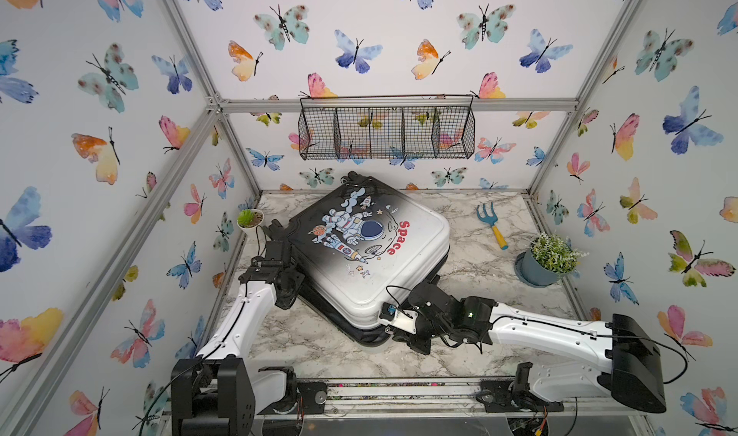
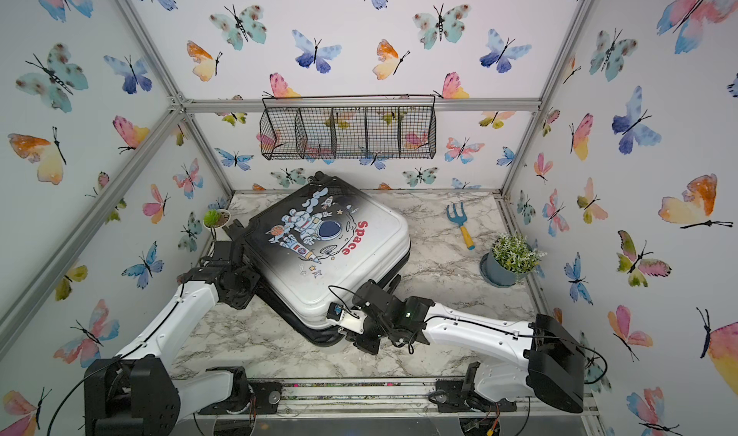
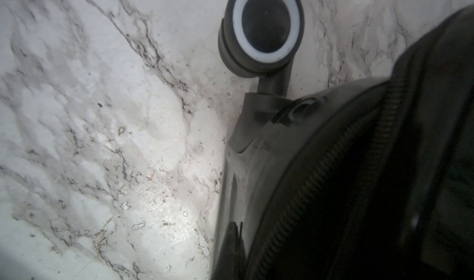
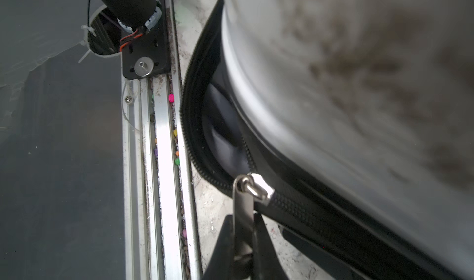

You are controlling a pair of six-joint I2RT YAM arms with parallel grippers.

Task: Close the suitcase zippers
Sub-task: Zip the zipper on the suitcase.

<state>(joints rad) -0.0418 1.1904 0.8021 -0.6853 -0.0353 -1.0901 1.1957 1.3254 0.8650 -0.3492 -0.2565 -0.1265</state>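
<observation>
My left tool (image 1: 276,230) was shut right beside the black wheel end of the suitcase (image 1: 383,286), couldn't tell if it gripped anything. It lay flat and skewed on the counter (image 1: 479,278). My right tool (image 4: 243,224) was pinched on the pull (image 4: 242,201) at the near white corner, with the zippers (image 4: 188,148) gaping open ahead, running leftward toward the other arm.

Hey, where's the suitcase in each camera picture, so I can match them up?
In a top view: suitcase mid-table, astronaut print up.
In a top view: suitcase, same central spot.
Left wrist: suitcase's black shell and a wheel.
Right wrist: suitcase's white shell; right pincer grips the zipper pull.
Shared landmark: marble tabletop.
</observation>
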